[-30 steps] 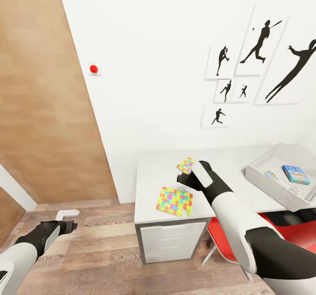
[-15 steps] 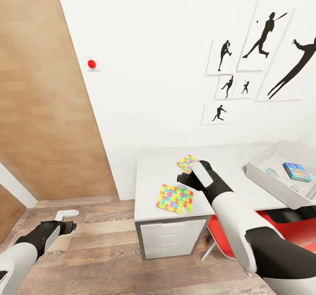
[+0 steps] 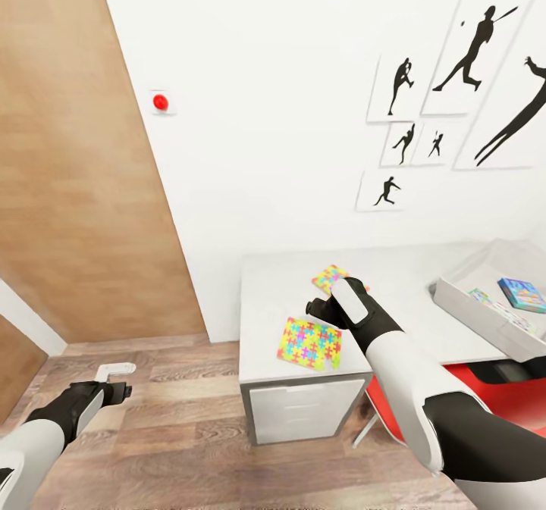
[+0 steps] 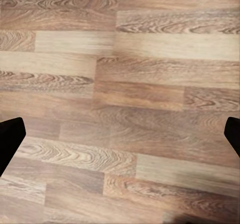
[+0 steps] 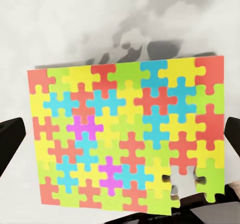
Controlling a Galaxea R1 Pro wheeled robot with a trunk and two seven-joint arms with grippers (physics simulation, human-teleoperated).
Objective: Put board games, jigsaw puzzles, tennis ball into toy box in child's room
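Just below frame centre, my right gripper point(image 3: 324, 307) hung wide open over the near puzzle, lying flat on the table point(image 3: 280, 283), while the toy box point(image 3: 485, 320) sat far right.

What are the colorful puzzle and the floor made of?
The jigsaw puzzle under the right gripper looks like thin matte cardboard or foam: flat interlocking pieces, no shine. The floor looks like wood planks, with grain and knots, though it could be printed laminate.
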